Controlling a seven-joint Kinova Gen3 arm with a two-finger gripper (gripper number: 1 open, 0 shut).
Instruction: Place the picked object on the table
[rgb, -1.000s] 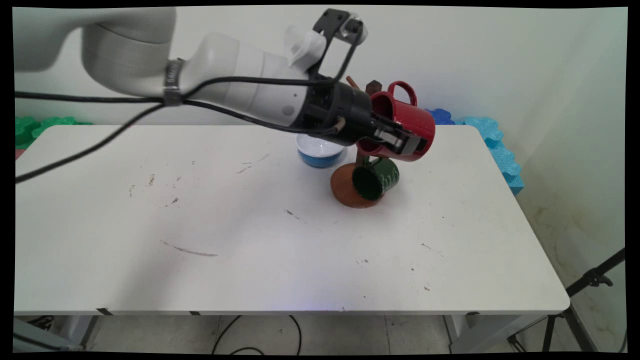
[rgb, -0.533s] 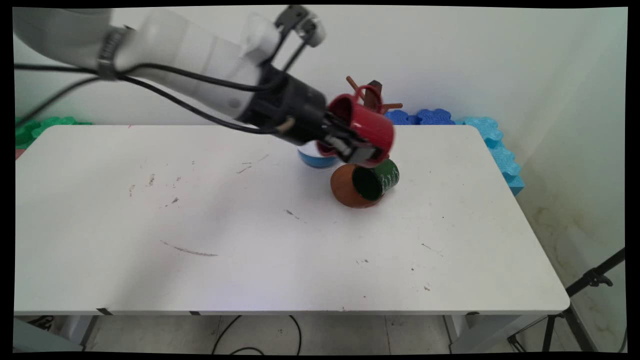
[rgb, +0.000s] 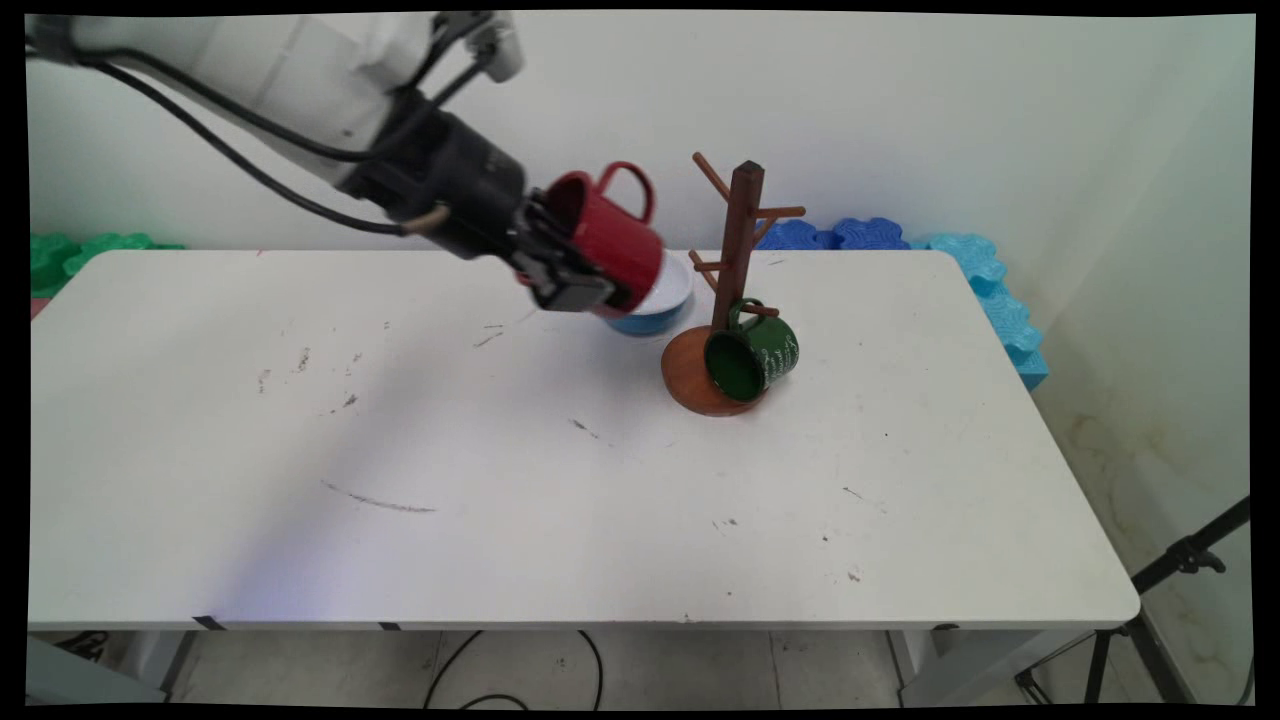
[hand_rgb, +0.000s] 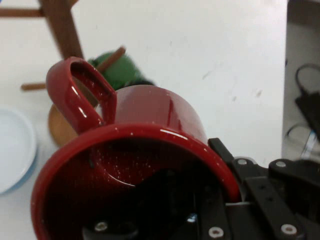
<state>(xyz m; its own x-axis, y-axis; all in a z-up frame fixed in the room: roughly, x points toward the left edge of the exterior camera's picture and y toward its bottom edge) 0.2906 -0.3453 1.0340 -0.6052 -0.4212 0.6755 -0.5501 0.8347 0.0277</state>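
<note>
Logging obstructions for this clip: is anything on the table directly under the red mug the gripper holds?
Yes. The red mug, clamped by its rim in the gripper, hangs above the table, and in the main view it overlaps the blue bowl beneath. The rack stands clear, to its right.

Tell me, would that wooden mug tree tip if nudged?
Possibly. The mug tree is tall and slim on a small round base. The green mug hangs low on one side, likely weighting it unevenly. It looks stiff, so it should slide or topple.

Lab, bare table (rgb: 500, 480), tripod (rgb: 1180, 560)
</note>
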